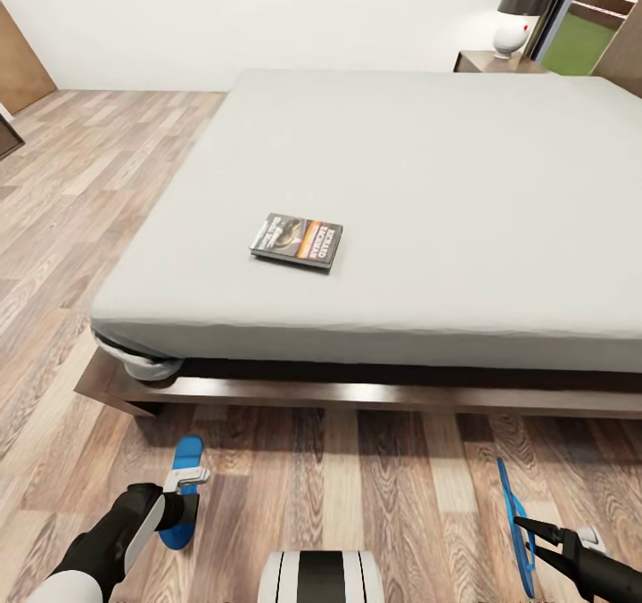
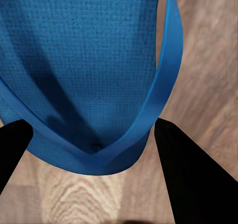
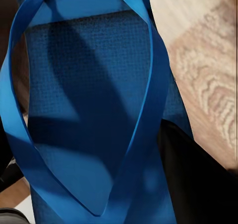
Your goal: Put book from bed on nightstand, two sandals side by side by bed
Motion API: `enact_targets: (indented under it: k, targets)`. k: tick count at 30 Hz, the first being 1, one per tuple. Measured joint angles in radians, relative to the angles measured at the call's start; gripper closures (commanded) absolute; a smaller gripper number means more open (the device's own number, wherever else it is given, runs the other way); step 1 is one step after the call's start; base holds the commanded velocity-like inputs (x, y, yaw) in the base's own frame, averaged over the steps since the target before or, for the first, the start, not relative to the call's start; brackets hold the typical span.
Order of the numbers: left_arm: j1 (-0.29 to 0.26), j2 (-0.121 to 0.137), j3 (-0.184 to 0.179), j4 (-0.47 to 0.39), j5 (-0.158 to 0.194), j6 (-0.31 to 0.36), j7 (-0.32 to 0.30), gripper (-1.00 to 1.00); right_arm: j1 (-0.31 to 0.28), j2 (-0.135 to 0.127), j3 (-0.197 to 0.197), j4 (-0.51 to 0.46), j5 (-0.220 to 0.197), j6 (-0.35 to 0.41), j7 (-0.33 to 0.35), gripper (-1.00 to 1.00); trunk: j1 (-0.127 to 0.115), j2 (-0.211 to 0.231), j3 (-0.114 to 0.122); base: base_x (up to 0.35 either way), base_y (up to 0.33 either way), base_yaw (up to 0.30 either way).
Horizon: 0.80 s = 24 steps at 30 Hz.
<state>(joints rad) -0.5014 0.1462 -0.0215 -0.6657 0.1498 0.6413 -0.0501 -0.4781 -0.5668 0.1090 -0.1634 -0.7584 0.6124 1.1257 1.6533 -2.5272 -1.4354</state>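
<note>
So right now both sandals are held up off the wood floor point(image 1: 357, 496) in front of the bed point(image 1: 401, 184), at the bottom of the frame, and they're nowhere near side by side yet. The left sandal point(image 1: 183, 487) is at lower left, held in the left hand point(image 1: 189, 496); from the left wrist view its fingers point(image 2: 191, 174) are spread either side of the sandal's strap end point(image 2: 94, 85), so I'd call it gripping, not released. The right sandal point(image 1: 513, 532) is at lower right, tipped sideways, and the right hand point(image 1: 535, 536) looks clamped on it, with a dark finger point(image 3: 196, 179) pressed against the sole in the right wrist view. Those two are well apart, and my read is the step in hand is carrying both, one in each hand. To do it well I'd turn the right one flat with the straps up before letting go, line it up pointing the same way as the left one, and set it just beside, not on top. I'd keep it low over the floor so it doesn't flop when dropped. The book point(image 1: 297, 241) sits on the mattress, center-left, untouched. The only nightstand point(image 1: 486, 61) I can see is at the upper right with a lamp point(image 1: 522, 10) on it, so that's a trip for later.
</note>
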Motion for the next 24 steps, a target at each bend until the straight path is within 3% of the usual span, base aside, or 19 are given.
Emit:
enact_targets:
  k: [24]
  targets:
    - [0.000, 0.000, 0.005, 0.000, 0.001, 0.000, -0.002, 1.00, 0.000, 0.000, 0.000, 0.000, 0.000, 0.000, 0.000, 1.00, 0.011, -0.006, -0.093, 0.000, 0.000, 0.000]
